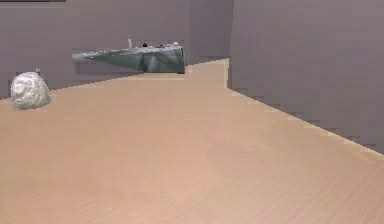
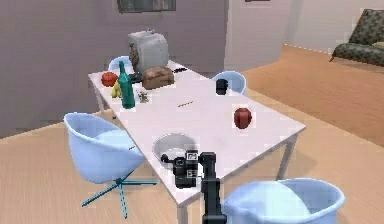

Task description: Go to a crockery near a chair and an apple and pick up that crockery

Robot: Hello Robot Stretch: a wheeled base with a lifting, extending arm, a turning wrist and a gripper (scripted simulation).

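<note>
One white bowl (image 2: 172, 146) stands on the white surface (image 2: 205, 115), nearer than the red apple (image 2: 242, 118) and to its left in the arm side view. Beyond the apple stand one dark mug (image 2: 221, 87), one green bottle (image 2: 124, 80), one toaster (image 2: 148, 46) and a second red round thing (image 2: 108, 78). Four pale blue chairs (image 2: 100, 140) surround the surface. The gripper (image 2: 181, 168) shows at the bowl's near rim; I cannot tell whether it holds anything.

Readable text: none that I can read in either view.
Green bottle (image 2: 124, 82) on the desk (image 2: 200, 118): any print is too small to tell.
White squares (image 2: 209, 158) on my arm (image 2: 212, 200): black marks, no letters or numbers I can read.
</note>
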